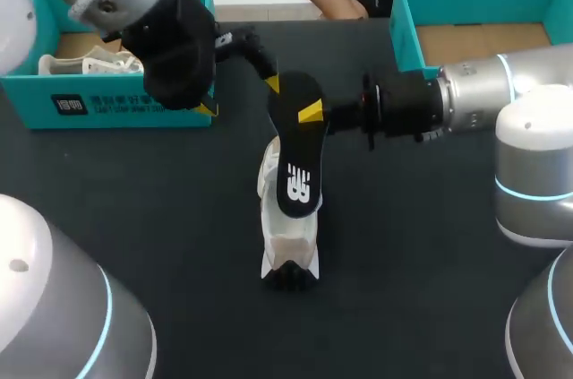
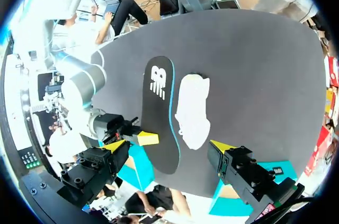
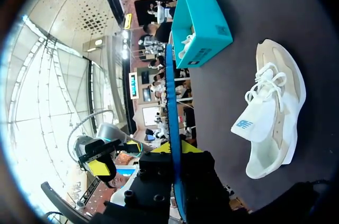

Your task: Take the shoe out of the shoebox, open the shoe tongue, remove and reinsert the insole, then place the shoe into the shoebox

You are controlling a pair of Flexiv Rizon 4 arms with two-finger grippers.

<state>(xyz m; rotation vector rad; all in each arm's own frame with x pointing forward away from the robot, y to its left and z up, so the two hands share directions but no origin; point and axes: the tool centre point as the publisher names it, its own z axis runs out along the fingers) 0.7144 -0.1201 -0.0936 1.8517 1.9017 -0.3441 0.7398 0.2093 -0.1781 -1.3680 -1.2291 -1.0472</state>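
Note:
A black insole (image 1: 295, 150) hangs over the table's middle, with my right gripper (image 1: 311, 113) shut on its edge near one end. In the right wrist view the insole (image 3: 170, 97) shows edge-on between the yellow tips of that gripper (image 3: 175, 149). Under it a white and beige shoe (image 1: 288, 240) lies on the dark table, seen also in the wrist views (image 2: 192, 110) (image 3: 273, 107). My left gripper (image 2: 168, 147) stands wide open close to the insole's (image 2: 159, 118) held end, touching nothing. One of its fingertips (image 1: 271, 83) is just beside the insole.
A teal shoebox (image 1: 107, 103) at the back left holds another white shoe (image 1: 85, 64). A second teal box (image 1: 407, 16) stands at the back right. A person's hand (image 1: 345, 8) is at the table's far edge.

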